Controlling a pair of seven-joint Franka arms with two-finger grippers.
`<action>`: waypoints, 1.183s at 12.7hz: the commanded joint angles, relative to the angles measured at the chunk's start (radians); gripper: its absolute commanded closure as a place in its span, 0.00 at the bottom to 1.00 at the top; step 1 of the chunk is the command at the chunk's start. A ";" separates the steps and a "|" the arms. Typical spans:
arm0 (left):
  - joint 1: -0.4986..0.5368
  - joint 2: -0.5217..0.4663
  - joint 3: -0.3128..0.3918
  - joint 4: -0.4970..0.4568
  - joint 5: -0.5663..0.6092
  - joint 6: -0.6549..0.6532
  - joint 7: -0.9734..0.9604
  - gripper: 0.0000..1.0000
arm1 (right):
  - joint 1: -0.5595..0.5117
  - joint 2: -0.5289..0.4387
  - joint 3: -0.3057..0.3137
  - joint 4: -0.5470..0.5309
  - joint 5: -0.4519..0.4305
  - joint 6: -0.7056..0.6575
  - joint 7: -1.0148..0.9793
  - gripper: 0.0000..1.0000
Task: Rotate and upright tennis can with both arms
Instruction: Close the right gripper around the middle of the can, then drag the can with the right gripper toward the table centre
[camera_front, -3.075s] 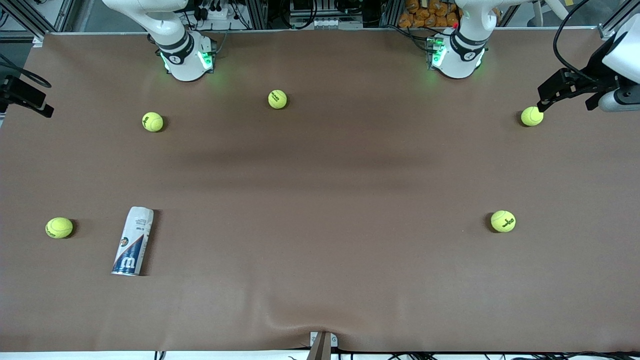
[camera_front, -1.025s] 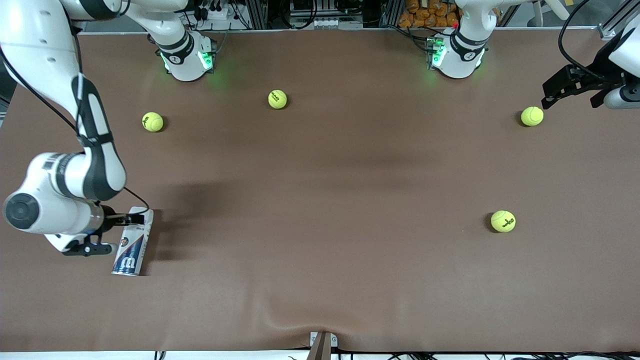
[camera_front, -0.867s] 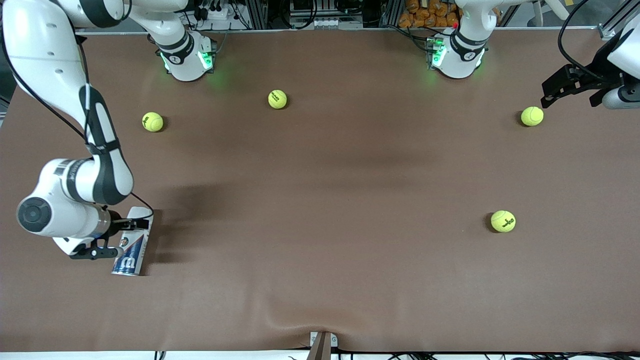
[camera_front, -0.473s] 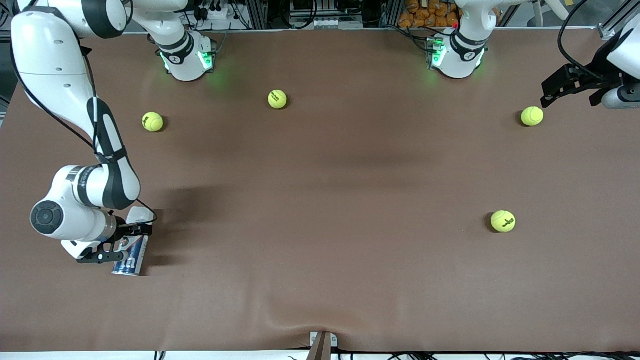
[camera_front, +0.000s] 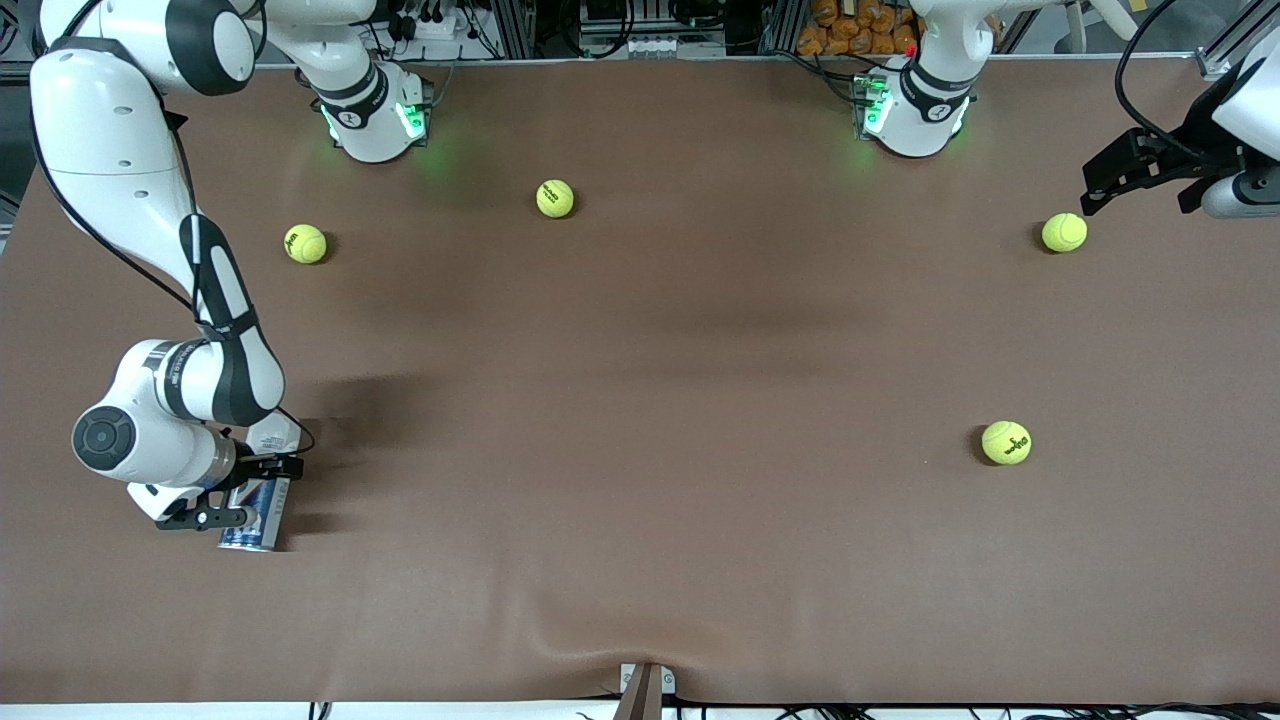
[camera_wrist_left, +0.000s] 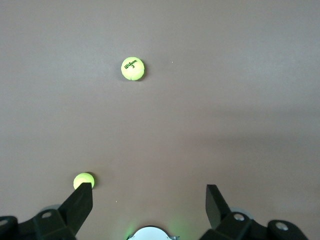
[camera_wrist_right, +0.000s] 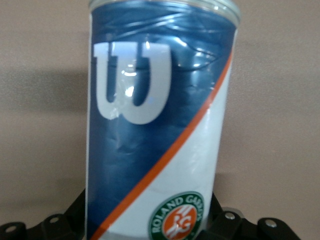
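Note:
The tennis can (camera_front: 256, 522) lies on its side on the brown table (camera_front: 640, 400), near the right arm's end, its dark-blue "W" end nearest the front camera. My right gripper (camera_front: 245, 492) is low over the can's middle, with one finger on each side of it. The jaws are still spread to open width. The can fills the right wrist view (camera_wrist_right: 155, 125), with my right gripper (camera_wrist_right: 147, 205) round its middle. My left gripper (camera_front: 1100, 190) waits open and empty in the air over the left arm's end. In the left wrist view, my left gripper (camera_wrist_left: 147, 192) holds nothing.
Yellow-green tennis balls lie loose: one (camera_front: 305, 243) and another (camera_front: 555, 198) near the bases, one (camera_front: 1063, 232) under the left gripper, one (camera_front: 1006, 442) nearer the front camera. Two balls show in the left wrist view (camera_wrist_left: 132, 68) (camera_wrist_left: 83, 180). The right arm hides the table beside the can.
The right arm has swung in from the table's end and come down over the can, sliding along it toward the blue end. The can and left arm have hardly moved.

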 joint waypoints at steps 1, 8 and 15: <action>0.005 0.001 -0.007 0.007 -0.002 -0.016 0.024 0.00 | -0.014 0.010 0.014 0.031 0.004 -0.012 -0.077 0.24; 0.008 0.000 -0.009 0.009 -0.004 -0.018 0.024 0.00 | 0.084 -0.031 0.071 0.176 0.001 -0.198 -0.304 0.23; 0.009 -0.002 -0.001 0.010 -0.007 -0.018 0.024 0.00 | 0.156 -0.025 0.349 0.168 0.001 -0.078 -0.815 0.18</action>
